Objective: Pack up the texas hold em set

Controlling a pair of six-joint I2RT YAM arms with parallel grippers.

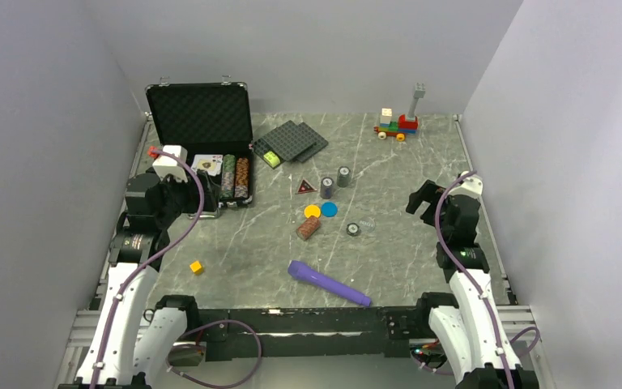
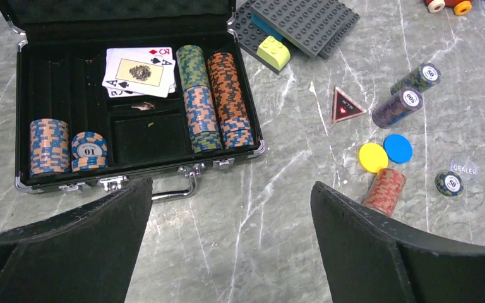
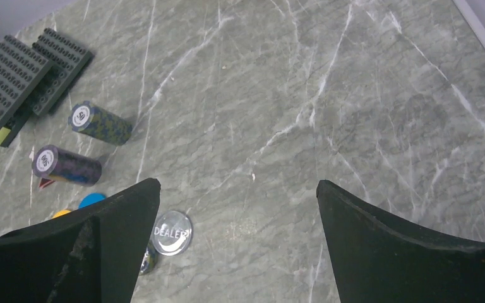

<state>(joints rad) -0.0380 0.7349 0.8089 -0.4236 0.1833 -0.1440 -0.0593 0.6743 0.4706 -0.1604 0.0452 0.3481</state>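
The black case (image 2: 19, 126) lies open at the far left, holding playing cards (image 2: 140, 72) and striped chip stacks (image 2: 202, 101). To its right on the table are a dark red triangle (image 2: 347, 105), two dark chip stacks (image 2: 396, 107) standing upright, a yellow disc (image 2: 373, 157), a blue disc (image 2: 398, 148), a red chip stack (image 2: 385, 189), a single chip (image 2: 449, 184) and a clear dealer button (image 3: 172, 233). My left gripper (image 2: 230, 189) hangs open and empty just in front of the case handle. My right gripper (image 3: 238, 184) is open and empty, right of the dealer button.
Dark grey studded plates (image 1: 296, 140) with a lime brick lie right of the case. A toy brick train (image 1: 397, 123) stands at the back right. A purple cylinder (image 1: 328, 283) lies near the front edge, and a small yellow cube (image 1: 197, 267) sits front left.
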